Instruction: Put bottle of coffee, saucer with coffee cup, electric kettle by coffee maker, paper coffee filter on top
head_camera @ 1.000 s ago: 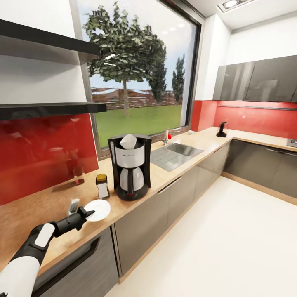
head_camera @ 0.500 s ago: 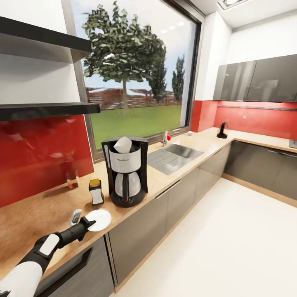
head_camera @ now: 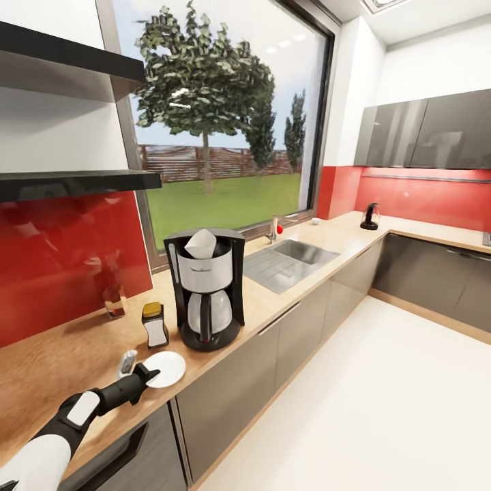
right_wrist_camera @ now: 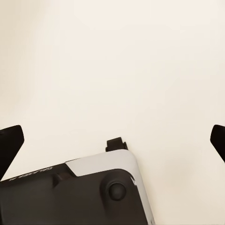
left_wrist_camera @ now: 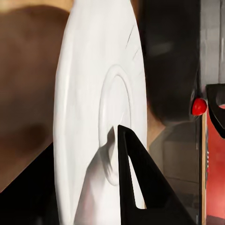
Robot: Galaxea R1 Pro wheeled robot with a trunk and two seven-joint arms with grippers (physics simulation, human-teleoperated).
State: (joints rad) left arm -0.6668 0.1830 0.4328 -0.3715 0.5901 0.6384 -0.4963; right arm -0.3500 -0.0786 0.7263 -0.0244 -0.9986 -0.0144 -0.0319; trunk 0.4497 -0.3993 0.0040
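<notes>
- The left gripper [head_camera: 149, 374] grips the rim of the small flat round white saucer [head_camera: 166, 368], clenched on it — over the light beige wood-look kitchen countertop [head_camera: 61, 354].
- The tall black and silver coffee maker [head_camera: 204, 288] stands just beyond the saucer — the left arm is nearer.
- The right gripper [right_wrist_camera: 112, 138] has its fingers spread apart, empty.

Your coffee maker [head_camera: 204, 290] stands upright on the table [head_camera: 61, 354], black body, silver-grey basket front, glass carafe with black handle, red switch low on its base. The paper coffee filter [head_camera: 201, 243], a white cone, sits in its open top. The bottle of coffee [head_camera: 155, 324], yellow cap and whitish label, stands upright just left of the machine. The saucer [head_camera: 165, 369], flat, round and white, lies near the table's front edge, left of and nearer than the machine, apart from both; your left pincer [head_camera: 145, 376] has its rim between the fingers. The electric kettle [head_camera: 369, 215] stands far right on the table. The kitchen shelf [head_camera: 75, 181], glossy black, hangs at upper left.
</notes>
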